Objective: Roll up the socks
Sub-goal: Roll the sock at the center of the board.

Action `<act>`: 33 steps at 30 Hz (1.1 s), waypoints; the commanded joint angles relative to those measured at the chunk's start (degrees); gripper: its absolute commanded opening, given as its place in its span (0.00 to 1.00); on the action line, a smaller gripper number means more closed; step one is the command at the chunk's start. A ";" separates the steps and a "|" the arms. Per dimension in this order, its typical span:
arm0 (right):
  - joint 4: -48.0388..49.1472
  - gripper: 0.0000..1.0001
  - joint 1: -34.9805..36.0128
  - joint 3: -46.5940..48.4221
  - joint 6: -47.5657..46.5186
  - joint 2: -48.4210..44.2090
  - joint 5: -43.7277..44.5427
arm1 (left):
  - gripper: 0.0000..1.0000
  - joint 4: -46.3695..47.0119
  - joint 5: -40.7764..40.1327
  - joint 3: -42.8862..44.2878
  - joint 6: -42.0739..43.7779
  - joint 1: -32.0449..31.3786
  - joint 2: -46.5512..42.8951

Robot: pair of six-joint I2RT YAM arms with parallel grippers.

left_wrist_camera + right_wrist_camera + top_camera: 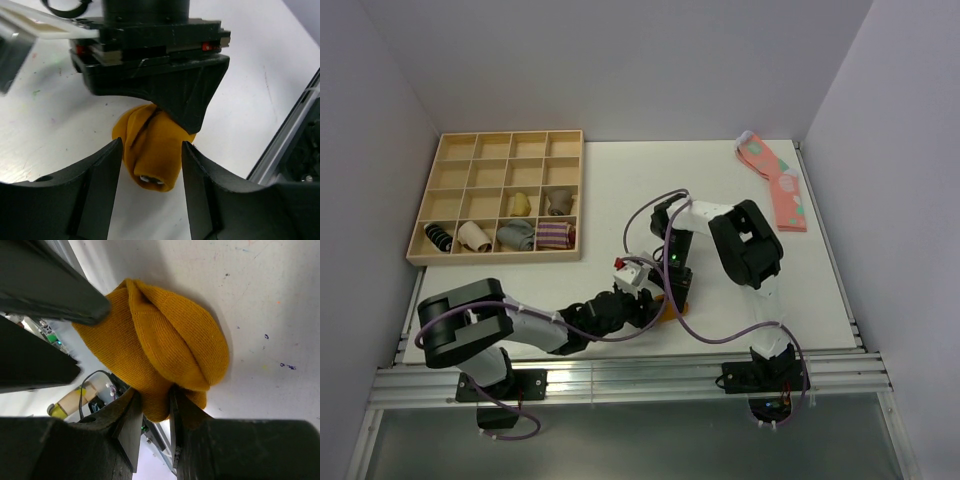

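Note:
The mustard-orange sock [150, 147] lies rolled into a bundle on the white table, near its front edge; a sliver of it shows in the top view [666, 313]. A speck of white shows at the roll's near end. My left gripper [151, 187] is open, its jaws straddling the roll with narrow gaps on both sides. My right gripper [152, 412] is shut on a fold of the sock [165, 350] and pinches it from the opposite side. In the top view both grippers meet over the sock, left [642, 300] and right [676, 290]. No dark cuff is visible.
A wooden compartment tray [500, 140] stands at the back left, with grey, beige and striped sock bundles in its front rows. A pink spotted sock [775, 185] lies at the back right. The metal rail [620, 375] runs along the table's front edge, close to the sock.

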 commanded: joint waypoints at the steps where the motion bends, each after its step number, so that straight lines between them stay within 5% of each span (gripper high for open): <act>1: 0.10 0.11 0.09 1.77 -1.80 1.94 4.34 | 0.56 -2.54 3.67 2.99 4.56 -0.37 2.61; 12: -0.43 0.12 0.09 2.91 -1.71 2.47 4.43 | 0.50 -4.83 4.82 7.12 5.19 -0.11 8.24; 22: 1.15 0.20 0.09 1.16 -2.42 0.98 1.97 | 0.00 -1.23 5.52 5.90 -2.11 1.29 14.47; 27: 5.63 0.38 -0.08 -0.95 -1.01 -2.89 1.09 | 0.00 -0.35 7.19 4.93 -7.90 1.38 16.85; 33: 14.76 0.46 -3.15 -3.06 4.52 -9.03 -0.49 | 0.00 0.54 7.99 2.21 -15.46 1.47 18.61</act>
